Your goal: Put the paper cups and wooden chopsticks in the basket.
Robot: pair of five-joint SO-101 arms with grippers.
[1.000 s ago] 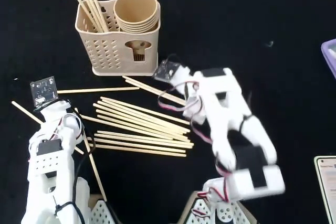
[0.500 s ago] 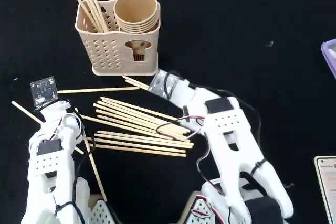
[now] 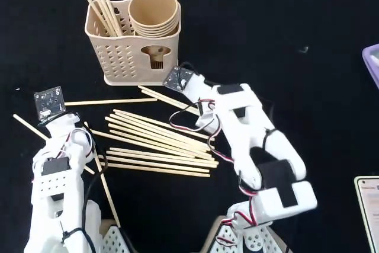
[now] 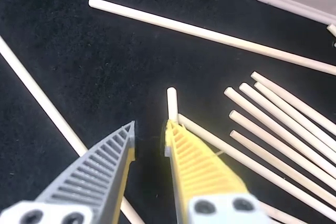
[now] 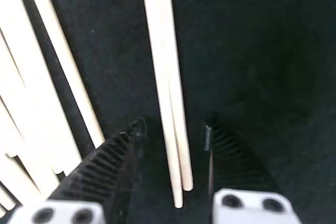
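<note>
The right gripper [image 5: 172, 129], jaws open, straddles a chopstick pair [image 5: 164, 66], seemingly without contact; the left gripper [image 4: 149, 135] gapes empty; the basket [image 3: 121, 57] sits upper left; an off-centre close could flick one stick away.

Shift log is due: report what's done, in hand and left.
Done: stacked paper cups and a few chopsticks stand in the basket. In hand: the right gripper, open, straddles a chopstick pair on the table. Left: the loose pile by the open, empty left gripper.
</note>
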